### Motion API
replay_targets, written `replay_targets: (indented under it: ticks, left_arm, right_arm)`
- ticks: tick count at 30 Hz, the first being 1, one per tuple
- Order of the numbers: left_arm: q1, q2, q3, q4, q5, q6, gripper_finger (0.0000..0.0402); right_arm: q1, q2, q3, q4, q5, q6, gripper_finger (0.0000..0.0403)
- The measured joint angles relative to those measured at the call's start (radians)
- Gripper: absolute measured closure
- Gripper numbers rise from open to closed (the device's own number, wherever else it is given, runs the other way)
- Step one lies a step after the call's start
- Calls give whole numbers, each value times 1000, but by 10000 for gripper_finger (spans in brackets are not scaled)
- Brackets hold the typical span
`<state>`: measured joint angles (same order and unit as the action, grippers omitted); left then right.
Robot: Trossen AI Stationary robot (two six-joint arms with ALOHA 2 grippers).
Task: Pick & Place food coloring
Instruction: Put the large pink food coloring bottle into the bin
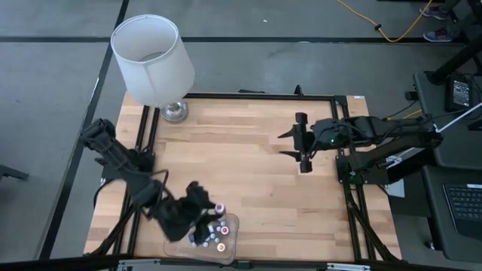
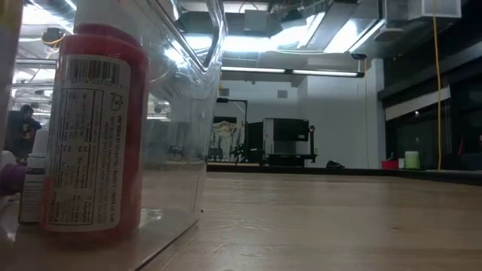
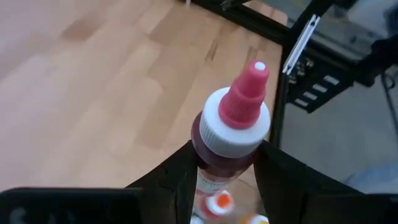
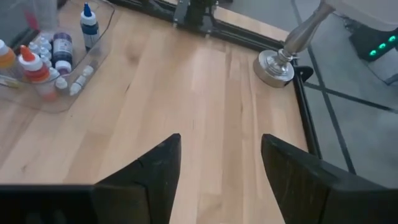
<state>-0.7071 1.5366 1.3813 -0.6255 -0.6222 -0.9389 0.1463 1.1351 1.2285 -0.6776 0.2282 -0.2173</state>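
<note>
Near front edge of the wooden table (image 1: 248, 173), a clear plastic tray (image 1: 231, 223) sits almost at the table's lip, holding several small food coloring bottles (image 1: 218, 239). Left gripper (image 1: 202, 213) is over the tray's far edge, fingers (image 3: 174, 180) pinching a red bottle (image 3: 225, 155) with a white collar and pink tip; bottle is upright between the fingers, other orange-topped bottles visible just below it. In the right wrist view the tray (image 4: 74, 87) shows a blue bottle (image 4: 89, 25), a dark purple bottle (image 4: 62, 50), an orange-capped one (image 4: 31, 65) and some pale small ones, all close together. Low view: a red labeled bottle (image 2: 90, 128) stands inside the tray wall (image 2: 188, 113), right up against the camera. Middle of the table is bare wood, wide open room between the tray and the far side. Right gripper (image 1: 303, 143) hangs over the right-center of the table, well apart from the tray, fingers (image 4: 149, 174) spread with nothing between them. Black metal frame (image 1: 248, 95) runs round the table edges. Far left corner: a lamp (image 1: 154, 60) with white shade, its metal base (image 4: 277, 65) close to the frame. Beyond, grey floor, a yellow cable (image 1: 376, 22), a laptop (image 1: 459, 207) at the right; low view shows a dim workshop room with ceiling lights and a person (image 2: 19, 128) far left.
</note>
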Motion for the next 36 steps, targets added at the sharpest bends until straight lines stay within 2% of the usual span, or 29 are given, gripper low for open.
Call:
replay_targets:
  ticks: [4, 13, 27, 36]
  left_arm:
    - [-81, 30, -1, -1, -62, -147, 263]
    - [-206, 139, -1, 2, -14, -299, 263]
    - [-222, 315, -1, 100, -6, -332, 263]
    - [-222, 369, -1, 108, -11, -331, 263]
  right_arm:
    - [-8, 8, -2, 3, -1, -53, 181]
    - [-73, 10, -8, 15, -46, -73, 182]
    - [-79, 10, -8, 22, -65, -72, 182]
    - [-79, 10, -8, 23, -80, -53, 182]
